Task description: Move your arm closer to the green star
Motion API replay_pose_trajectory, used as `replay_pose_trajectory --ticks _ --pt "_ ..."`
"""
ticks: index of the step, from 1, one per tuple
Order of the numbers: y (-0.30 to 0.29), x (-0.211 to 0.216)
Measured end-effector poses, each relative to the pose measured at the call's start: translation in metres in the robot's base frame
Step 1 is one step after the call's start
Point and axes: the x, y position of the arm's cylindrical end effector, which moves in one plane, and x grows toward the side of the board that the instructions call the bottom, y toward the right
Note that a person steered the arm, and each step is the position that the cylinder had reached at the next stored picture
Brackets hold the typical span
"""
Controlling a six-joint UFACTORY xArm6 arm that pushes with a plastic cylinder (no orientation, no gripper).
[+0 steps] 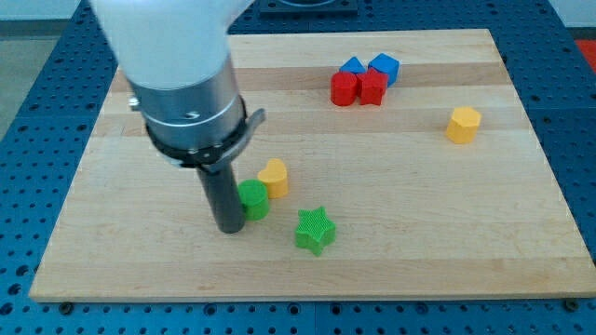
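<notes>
The green star (315,230) lies on the wooden board (419,214), below the middle. My tip (230,226) rests on the board to the star's left, about a block and a half away. A green round block (252,199) sits right against the rod's right side, between the rod and the star's upper left. A yellow heart-shaped block (274,177) touches the green round block at its upper right.
Two red blocks (358,87) and two blue blocks (371,67) cluster at the view's top right of centre. A yellow hexagonal block (463,124) sits alone at the right. The arm's large grey and white body (186,84) covers the board's upper left.
</notes>
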Motion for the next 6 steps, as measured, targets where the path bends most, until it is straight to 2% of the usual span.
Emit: replay_pose_trajectory --ticks 1,2,3,4,6 --pt "0.001 0.013" --pt "0.004 0.047" --pt "0.048 0.057" --pt "0.094 0.057" --pt "0.108 0.046"
